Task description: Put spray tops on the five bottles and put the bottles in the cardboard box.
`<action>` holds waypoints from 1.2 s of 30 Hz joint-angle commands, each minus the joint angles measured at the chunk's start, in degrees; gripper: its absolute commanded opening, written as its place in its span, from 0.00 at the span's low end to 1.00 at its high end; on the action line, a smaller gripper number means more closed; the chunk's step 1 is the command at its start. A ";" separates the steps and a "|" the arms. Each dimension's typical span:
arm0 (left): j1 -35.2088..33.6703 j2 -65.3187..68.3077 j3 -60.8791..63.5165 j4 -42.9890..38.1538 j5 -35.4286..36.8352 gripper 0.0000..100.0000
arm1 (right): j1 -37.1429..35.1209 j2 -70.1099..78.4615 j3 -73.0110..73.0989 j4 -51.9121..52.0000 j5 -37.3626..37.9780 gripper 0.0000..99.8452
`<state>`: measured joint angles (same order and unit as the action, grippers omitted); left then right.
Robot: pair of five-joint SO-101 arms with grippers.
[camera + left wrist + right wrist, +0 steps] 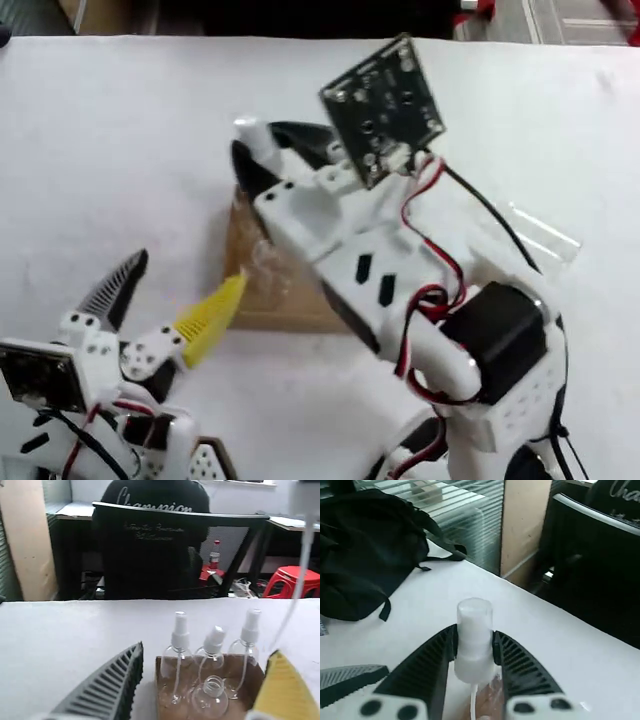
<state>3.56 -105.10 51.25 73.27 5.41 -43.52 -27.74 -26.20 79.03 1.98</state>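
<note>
White-covered desk, office chairs behind; at the near left corner the left gripper (190,270) stands wide open, holding nothing, aimed at the cardboard box (260,300) lying mid-desk; inside the box, three capped bottles (179,650) stand along its far side, with one uncapped bottle (211,702) just before them, apparently upright; above the box's far edge the right gripper (275,150) is clamped on a spray top (474,630), its dip tube (302,555) hanging free. Risks, as judged: the thin tube may miss the narrow neck and buckle on the rim; the light bottle, unbraced, may tip under downward pressure; the fingers may knock capped neighbours standing close.
</note>
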 commanded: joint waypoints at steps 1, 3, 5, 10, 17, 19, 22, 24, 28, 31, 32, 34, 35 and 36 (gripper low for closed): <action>6.64 0.31 -2.73 0.18 -0.44 0.37 | -2.86 2.77 -3.08 -1.45 -0.53 0.02; 7.34 0.31 -2.37 -0.35 -0.35 0.37 | -3.82 4.09 -2.90 -0.92 -0.53 0.02; 7.16 0.31 -2.11 -0.88 -0.26 0.37 | -5.93 4.44 -3.16 1.54 -0.53 0.02; 7.16 0.31 0.62 -4.22 -0.26 0.37 | -12.09 3.12 -2.99 2.95 -0.53 0.02; 6.46 0.31 4.13 -8.79 -0.53 0.26 | -14.64 3.21 -2.90 4.00 -0.44 0.02; 4.44 0.31 4.22 -9.49 -0.26 0.23 | -14.64 3.03 -2.90 5.14 -0.26 0.02; 1.45 0.31 5.19 -10.99 -0.26 0.22 | -14.64 2.77 -2.90 7.08 -0.09 0.02; 0.57 0.31 6.51 -12.31 -0.26 0.22 | -14.64 2.77 -2.90 8.40 0.00 0.02; 0.22 0.31 7.74 -13.19 -0.26 0.22 | -13.93 2.68 -2.90 8.92 0.00 0.02; 0.22 0.31 7.74 -13.01 -0.26 0.22 | -11.91 2.77 -2.90 8.57 0.00 0.02; 0.22 0.31 7.82 -13.01 -0.26 0.22 | -11.30 2.77 -2.90 8.57 -0.09 0.02; 0.22 0.31 7.91 -12.92 -0.26 0.22 | -10.15 2.68 -2.90 8.57 -0.18 0.02; 0.22 0.31 7.91 -12.84 -0.26 0.22 | -9.71 2.68 -2.99 8.57 -0.09 0.02; 0.22 0.31 7.91 -12.84 -0.35 0.22 | -9.19 2.68 -3.25 8.57 0.00 0.02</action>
<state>4.70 -105.10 59.43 61.85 5.32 -54.59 -23.43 -27.16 87.47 1.89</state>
